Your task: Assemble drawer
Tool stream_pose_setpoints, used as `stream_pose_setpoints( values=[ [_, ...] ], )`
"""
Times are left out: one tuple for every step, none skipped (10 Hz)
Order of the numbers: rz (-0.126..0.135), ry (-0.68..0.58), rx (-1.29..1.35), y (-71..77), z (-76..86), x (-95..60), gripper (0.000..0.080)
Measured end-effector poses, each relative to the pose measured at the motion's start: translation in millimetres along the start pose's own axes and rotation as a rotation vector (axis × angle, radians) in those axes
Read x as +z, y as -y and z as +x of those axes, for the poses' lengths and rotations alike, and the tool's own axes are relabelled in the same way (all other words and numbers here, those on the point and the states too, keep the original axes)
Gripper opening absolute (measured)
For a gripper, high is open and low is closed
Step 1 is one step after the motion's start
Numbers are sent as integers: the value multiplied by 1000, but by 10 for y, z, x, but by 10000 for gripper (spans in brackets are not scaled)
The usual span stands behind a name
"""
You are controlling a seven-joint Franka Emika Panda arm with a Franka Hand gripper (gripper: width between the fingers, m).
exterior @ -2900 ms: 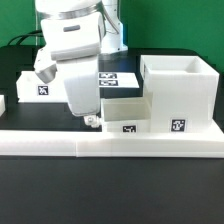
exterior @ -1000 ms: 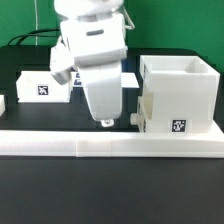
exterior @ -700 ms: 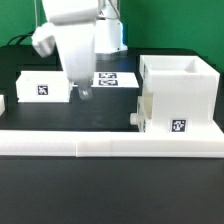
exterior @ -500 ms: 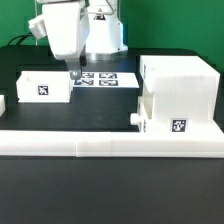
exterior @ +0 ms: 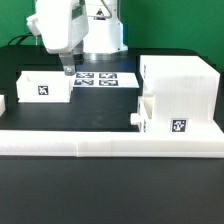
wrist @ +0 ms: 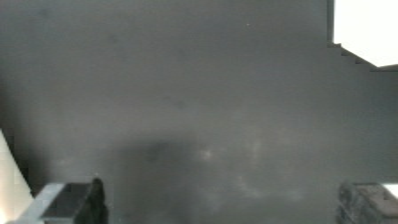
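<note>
The drawer's tall white shell (exterior: 178, 92) stands at the exterior view's right, against the rail, with a tray (exterior: 145, 111) set into its left side and a small knob showing. A second open-top tray (exterior: 45, 85) with a square marker sits at the exterior view's left. My gripper (exterior: 68, 69) hangs over bare table beside that tray's right end, apart from it. In the wrist view my gripper (wrist: 226, 205) is open and empty, its fingers (wrist: 79, 201) wide apart over the bare black table (wrist: 196, 110).
The marker board (exterior: 105, 79) lies on the table behind the gripper. A long low white rail (exterior: 100, 144) edges the table's front. Another white part (exterior: 2, 103) shows at the far left edge. A white corner (wrist: 370, 30) shows in the wrist view.
The gripper has left the shell's front, risen, and moved to the exterior view's left, over bare table near the left tray. The tray that stood before the shell now sits inside it.
</note>
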State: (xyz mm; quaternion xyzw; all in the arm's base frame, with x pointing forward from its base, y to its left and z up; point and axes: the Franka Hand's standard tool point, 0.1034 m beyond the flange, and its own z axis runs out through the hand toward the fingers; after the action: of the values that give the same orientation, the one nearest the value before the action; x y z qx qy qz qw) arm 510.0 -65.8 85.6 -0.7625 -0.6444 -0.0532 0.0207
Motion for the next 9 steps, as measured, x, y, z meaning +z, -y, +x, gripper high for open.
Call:
stream_pose_setpoints(
  values=[
    [-12,-1,76,16,-50,-1,649],
    [-33,6,160,127,-221,8,649],
    [-58,15,336,309,-349,18,649],
    [-59,19,465,499,-434,60,649],
    [-47,21,598,671,-508,118,649],
    [-40,23,659,747,-534,155,649],
    [-40,21,728,733,-525,151,649],
    [-40,20,775,735,-523,154,649],
    [-40,18,850,736,-521,157,649]
  ],
)
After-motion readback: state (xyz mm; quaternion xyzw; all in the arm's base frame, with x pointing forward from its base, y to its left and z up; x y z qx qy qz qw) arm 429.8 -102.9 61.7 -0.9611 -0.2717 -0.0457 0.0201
